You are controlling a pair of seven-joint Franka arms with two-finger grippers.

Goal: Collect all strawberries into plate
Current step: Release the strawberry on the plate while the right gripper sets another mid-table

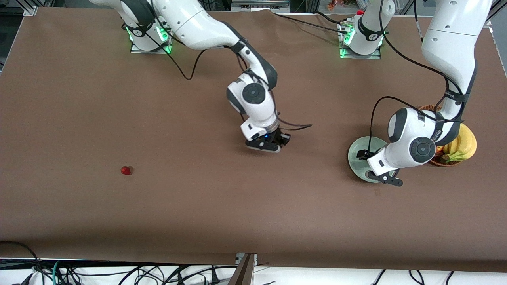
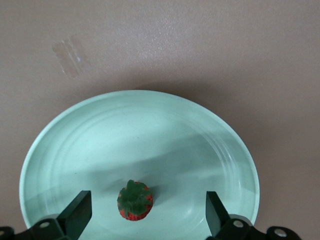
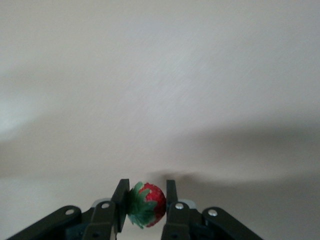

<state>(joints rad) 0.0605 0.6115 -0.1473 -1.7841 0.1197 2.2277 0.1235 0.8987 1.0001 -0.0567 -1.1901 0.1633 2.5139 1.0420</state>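
**One berry on the plate, one gripped, one loose**

I could read no writing or brand on anything; the only mark I found was a clear strip of tape [image 2: 72, 55] stuck flat on the brown table [image 1: 79, 99] near the plate.

I had the left gripper [image 2: 145, 212] hanging over the pale green plate [image 1: 356, 152] at the left arm's end of the table. Its fingers [image 2: 77, 212] stood wide apart with nothing between them touching either pad. A strawberry [image 2: 134, 200] sat on the plate under the gap, leafy top up, clear of both fingers and well inside the rim. Just beside the plate, toward the table's end, stood a wicker basket [image 1: 443, 161] holding bananas [image 1: 463, 144].

I held the right gripper [image 3: 145, 202] over the middle of the table, its jaws pinched on a second strawberry [image 3: 150, 202], green leaves turned toward one finger.

The third strawberry [image 1: 126, 170] lay alone on the cloth toward the right arm's end, nearer the front camera than either gripper, well apart from everything. Bare cloth spread around it on every side, and the stretch between the right gripper and the plate held nothing. Cables [image 1: 119, 273] trailed off the table's front edge.
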